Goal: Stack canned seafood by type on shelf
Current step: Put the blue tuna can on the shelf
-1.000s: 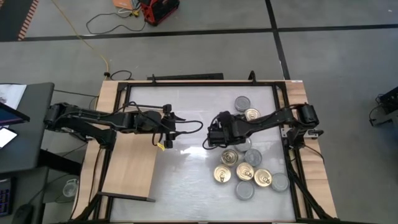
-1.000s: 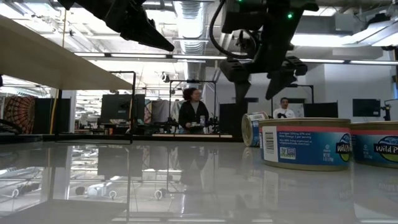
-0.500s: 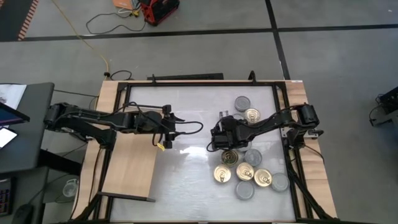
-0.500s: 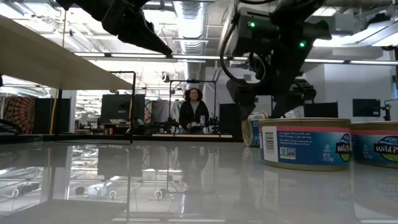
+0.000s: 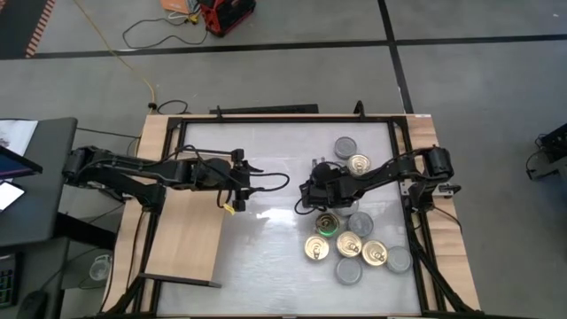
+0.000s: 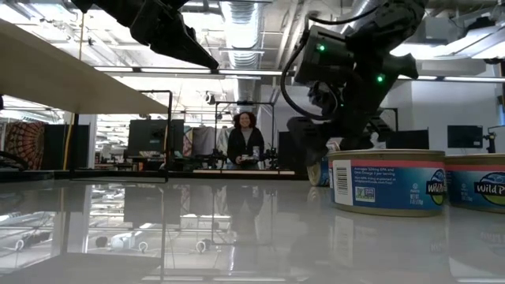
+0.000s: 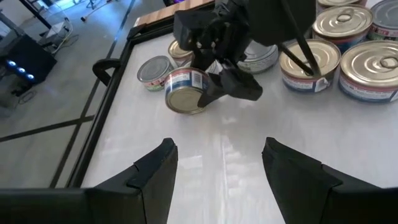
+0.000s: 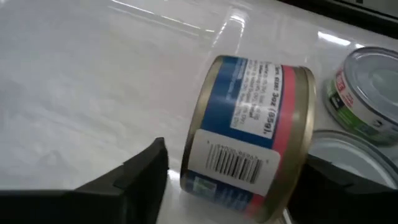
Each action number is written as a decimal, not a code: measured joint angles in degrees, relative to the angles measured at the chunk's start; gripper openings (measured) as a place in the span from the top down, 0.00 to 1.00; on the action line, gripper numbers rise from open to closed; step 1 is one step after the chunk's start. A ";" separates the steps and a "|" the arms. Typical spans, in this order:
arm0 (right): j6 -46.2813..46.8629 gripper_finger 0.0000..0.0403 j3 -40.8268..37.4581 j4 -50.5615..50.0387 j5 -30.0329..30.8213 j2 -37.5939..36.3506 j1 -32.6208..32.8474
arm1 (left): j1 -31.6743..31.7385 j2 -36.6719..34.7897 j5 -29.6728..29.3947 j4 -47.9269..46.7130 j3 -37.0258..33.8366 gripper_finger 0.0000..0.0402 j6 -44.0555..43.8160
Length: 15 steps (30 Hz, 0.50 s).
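Grey floor, yellow cable (loose), ceiling lights.

Open-plan robotics lab, exposed ceiling ducts, distant workstations
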 joint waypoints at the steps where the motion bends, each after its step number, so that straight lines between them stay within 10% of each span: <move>1: -0.60 0.33 -0.08 0.12 -0.13 0.00 0.06 | 0.00 0.02 0.00 -0.03 0.00 0.44 0.06; 15: -31.32 0.44 -0.02 1.73 -1.48 -7.64 7.76 | -0.01 0.01 6.72 0.04 0.00 0.44 5.63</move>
